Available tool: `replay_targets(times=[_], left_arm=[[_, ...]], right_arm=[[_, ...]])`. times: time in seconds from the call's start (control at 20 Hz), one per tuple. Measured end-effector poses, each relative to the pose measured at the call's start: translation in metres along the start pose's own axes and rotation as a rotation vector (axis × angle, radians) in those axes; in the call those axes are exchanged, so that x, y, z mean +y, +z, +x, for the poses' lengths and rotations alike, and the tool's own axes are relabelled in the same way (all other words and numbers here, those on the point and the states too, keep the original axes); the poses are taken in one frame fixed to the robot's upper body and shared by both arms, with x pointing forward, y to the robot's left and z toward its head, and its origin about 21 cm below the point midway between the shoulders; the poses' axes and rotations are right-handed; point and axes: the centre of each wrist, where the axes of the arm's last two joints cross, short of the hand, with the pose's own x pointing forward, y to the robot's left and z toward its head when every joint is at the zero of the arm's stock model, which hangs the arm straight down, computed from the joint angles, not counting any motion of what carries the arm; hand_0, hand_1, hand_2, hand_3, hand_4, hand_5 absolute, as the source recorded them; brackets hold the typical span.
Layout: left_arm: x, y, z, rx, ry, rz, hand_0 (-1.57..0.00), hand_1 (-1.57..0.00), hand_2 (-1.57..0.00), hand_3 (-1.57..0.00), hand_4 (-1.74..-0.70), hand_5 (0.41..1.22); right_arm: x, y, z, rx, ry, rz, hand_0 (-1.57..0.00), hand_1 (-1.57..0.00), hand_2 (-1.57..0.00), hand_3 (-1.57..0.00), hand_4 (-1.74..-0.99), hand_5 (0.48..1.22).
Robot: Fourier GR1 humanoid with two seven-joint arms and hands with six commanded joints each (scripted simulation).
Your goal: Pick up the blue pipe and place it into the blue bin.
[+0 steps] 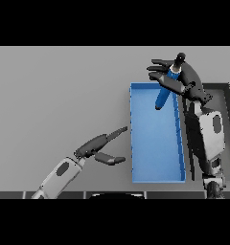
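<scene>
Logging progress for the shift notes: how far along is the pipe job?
Done: the right hand has picked up the blue pipe and holds it tilted over the blue bin's far end. Left: release it inside. The left hand rests open beside the bin.

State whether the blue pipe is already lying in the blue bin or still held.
Still held. The right hand grips the blue cylindrical pipe, tilted over the far end of the open rectangular blue bin.

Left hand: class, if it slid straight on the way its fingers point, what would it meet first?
Probably the blue bin. The left hand points up and to the right, with the bin's near side wall next in line, though the hand's height above the table is unclear.
</scene>
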Motion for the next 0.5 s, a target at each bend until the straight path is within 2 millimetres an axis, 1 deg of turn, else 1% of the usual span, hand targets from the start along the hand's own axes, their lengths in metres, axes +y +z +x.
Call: replay_targets(times=[0.1,0.2,0.25,0.3,0.35,0.4,0.45,0.5], left_arm=[[-0.001,0.004,0.000,-0.018,-0.002,0.001,0.00,0.00,0.00,0.00,-0.89,0.470],[-0.001,0.004,0.000,-0.024,-0.006,0.000,0.00,0.00,0.00,0.00,-0.88,0.464],[-0.003,0.002,0.001,-0.017,-0.011,0.003,0.00,0.00,0.00,0.00,-0.88,0.463],[0.001,0.002,0.002,-0.016,-0.016,0.004,0.00,0.00,0.00,0.00,-0.88,0.463],[-0.001,-0.003,0.003,-0.009,-0.015,0.005,0.00,0.00,0.00,0.00,-0.88,0.464],[-0.002,-0.002,0.003,-0.009,-0.008,0.002,0.00,0.00,0.00,0.00,-0.88,0.462],[0.000,0.001,0.004,-0.025,-0.007,0.007,0.00,0.00,0.00,0.00,-0.88,0.460],[-0.001,-0.001,0.001,-0.007,-0.004,0.008,0.00,0.00,0.00,0.00,-0.89,0.457]], right_arm=[[-0.004,0.007,-0.029,0.077,-0.035,-0.059,-1.57,-1.57,-1.57,-1.57,-1.741,1.120],[-0.013,0.014,-0.055,0.186,-0.056,-0.094,-1.57,-1.57,-1.57,-1.57,-1.741,1.120],[-0.013,0.015,-0.063,0.231,-0.056,-0.109,-1.57,-1.57,-1.57,-1.57,-1.741,1.122],[-0.013,0.022,-0.076,0.283,-0.060,-0.115,-1.57,-1.57,-1.57,-1.57,-1.694,1.124],[-0.013,0.025,-0.083,0.325,-0.063,-0.120,-1.57,-1.57,-1.57,-1.57,-1.655,1.124],[-0.011,0.027,-0.095,0.372,-0.067,-0.124,-1.57,-1.57,-1.57,-1.57,-1.622,1.121],[-0.013,0.029,-0.101,0.413,-0.056,-0.129,-1.57,-1.57,-1.57,-1.57,-1.591,1.114],[-0.012,0.030,-0.112,0.463,-0.043,-0.122,-1.57,-1.57,-1.57,-1.33,-1.599,1.110]])
